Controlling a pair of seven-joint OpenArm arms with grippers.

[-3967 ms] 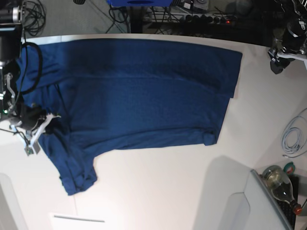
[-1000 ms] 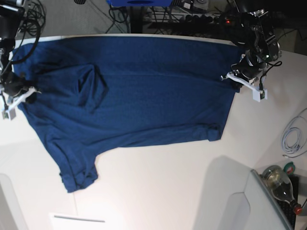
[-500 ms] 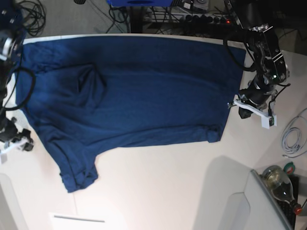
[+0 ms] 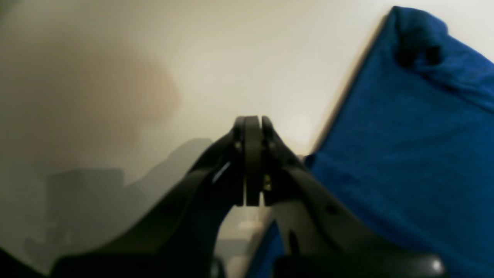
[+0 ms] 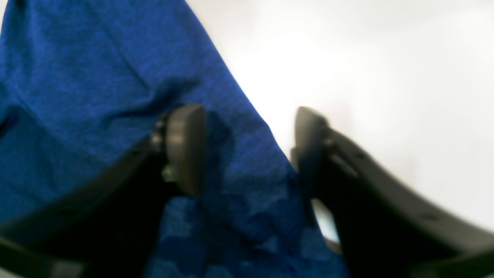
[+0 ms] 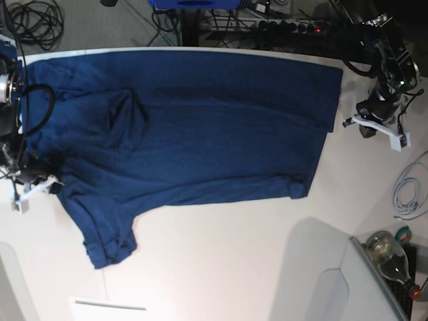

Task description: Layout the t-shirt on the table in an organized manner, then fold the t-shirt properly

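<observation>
The dark blue t-shirt (image 6: 200, 127) lies spread across the white table (image 6: 234, 267). It has a raised crease (image 6: 124, 120) near its left side, and one sleeve (image 6: 107, 244) points toward the front edge. My right gripper (image 6: 28, 190) is at the shirt's left edge. In the right wrist view this right gripper (image 5: 247, 143) is open, one finger (image 5: 185, 146) over the t-shirt (image 5: 96, 77) and the other at the cloth's border. My left gripper (image 6: 362, 126) hovers over bare table just right of the hem. The left gripper (image 4: 249, 123) is shut on nothing, with the t-shirt (image 4: 405, 146) beside it.
A white cable (image 6: 406, 190) lies at the table's right edge. A glass bottle (image 6: 391, 257) and a grey bin (image 6: 361, 281) stand at the front right. Cables and a power strip (image 6: 281, 25) sit behind the table. The hem's lower corner (image 6: 294, 187) is curled over.
My right gripper let go of the shirt's left edge, swung toward the front and now stands open at the edge lower down. The left gripper drew back to the right, away from the hem.
</observation>
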